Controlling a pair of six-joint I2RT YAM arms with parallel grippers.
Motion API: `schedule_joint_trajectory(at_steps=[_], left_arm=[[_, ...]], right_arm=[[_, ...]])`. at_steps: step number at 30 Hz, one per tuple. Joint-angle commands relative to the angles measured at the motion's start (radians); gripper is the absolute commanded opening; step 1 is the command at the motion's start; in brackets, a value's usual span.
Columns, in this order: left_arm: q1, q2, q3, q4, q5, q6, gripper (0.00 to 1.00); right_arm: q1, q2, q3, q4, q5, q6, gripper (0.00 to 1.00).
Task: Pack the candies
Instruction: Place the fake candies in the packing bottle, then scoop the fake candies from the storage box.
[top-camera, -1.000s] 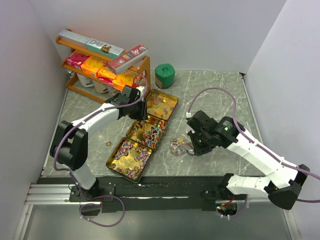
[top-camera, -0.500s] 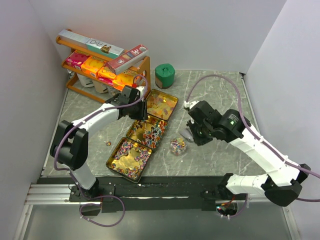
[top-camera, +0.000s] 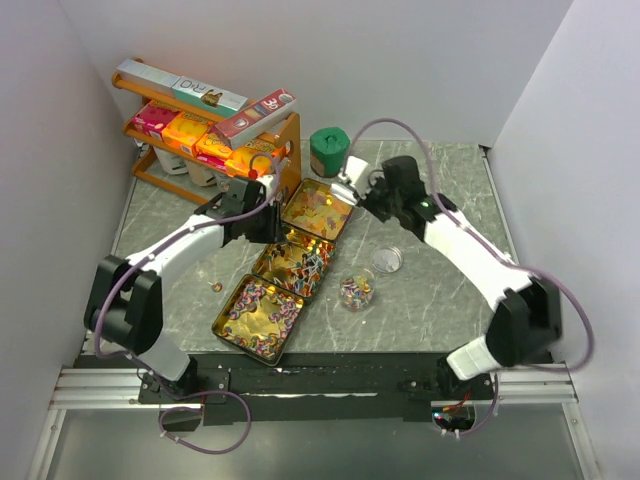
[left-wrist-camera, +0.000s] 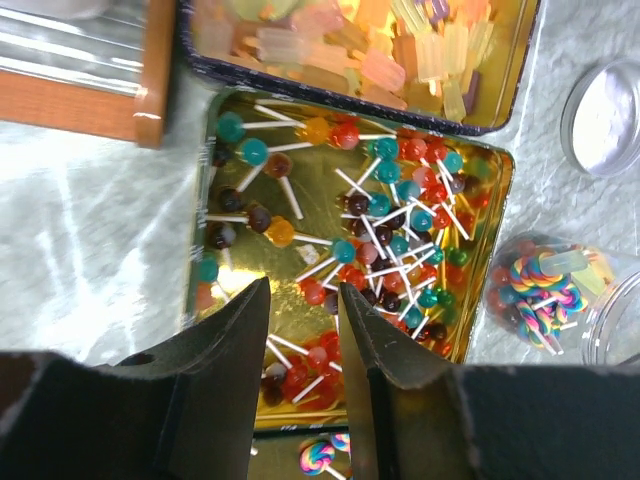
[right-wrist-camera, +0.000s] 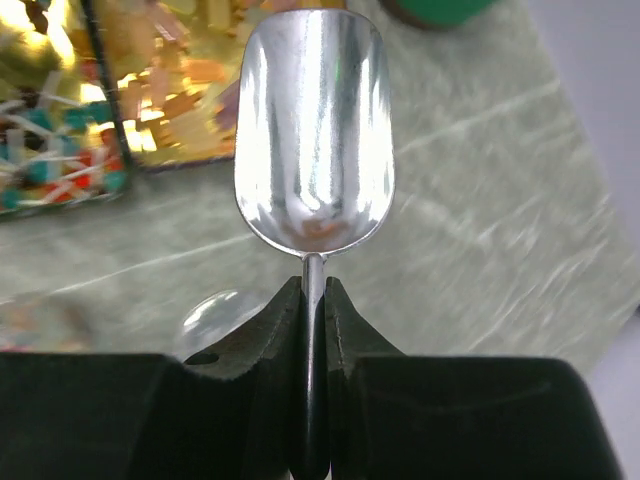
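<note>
Three gold tins hold the candies: orange-yellow ones in the far tin (top-camera: 320, 210), red-blue-yellow lollipops in the middle tin (top-camera: 297, 265), pink-purple swirls in the near tin (top-camera: 258, 315). A clear cup (top-camera: 356, 291) holds some mixed candies, and its lid (top-camera: 387, 260) lies beside it. My left gripper (left-wrist-camera: 303, 290) hangs open over the middle tin's (left-wrist-camera: 490, 170) lollipops (left-wrist-camera: 380, 200), with nothing between its fingers. My right gripper (right-wrist-camera: 313, 285) is shut on the handle of an empty metal scoop (right-wrist-camera: 315, 130), which reaches toward the far tin (right-wrist-camera: 170, 90).
An orange rack of cardboard boxes (top-camera: 200, 130) stands at the back left. A green roll (top-camera: 327, 152) sits behind the far tin. One loose candy (top-camera: 215, 286) lies on the marble left of the tins. The walls close in on both sides.
My right arm has swung from beside the cup back to the far tin, carrying the scoop, and the lid now shows. The left gripper has shifted slightly left.
</note>
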Motion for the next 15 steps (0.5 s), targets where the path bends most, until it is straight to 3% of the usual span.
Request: schedule_joint_trajectory(at_steps=[1,5,12,15], left_arm=[[0.014,-0.088,-0.038,0.022,-0.045,-0.017,0.39],[0.023,-0.146,-0.094,0.027,-0.096,-0.045,0.41],[0.029,-0.161,-0.154,0.008,-0.206,-0.051,0.59],[0.029,-0.134,-0.169,0.022,-0.237,-0.039,0.59]], right_arm=[[0.002,0.143,0.120,0.170,-0.083,-0.294,0.00],[0.037,0.242,0.117,0.257,-0.002,-0.417,0.00],[0.089,0.378,0.130,0.360,0.208,-0.595,0.00],[0.092,0.408,0.132,0.389,0.241,-0.644,0.00]])
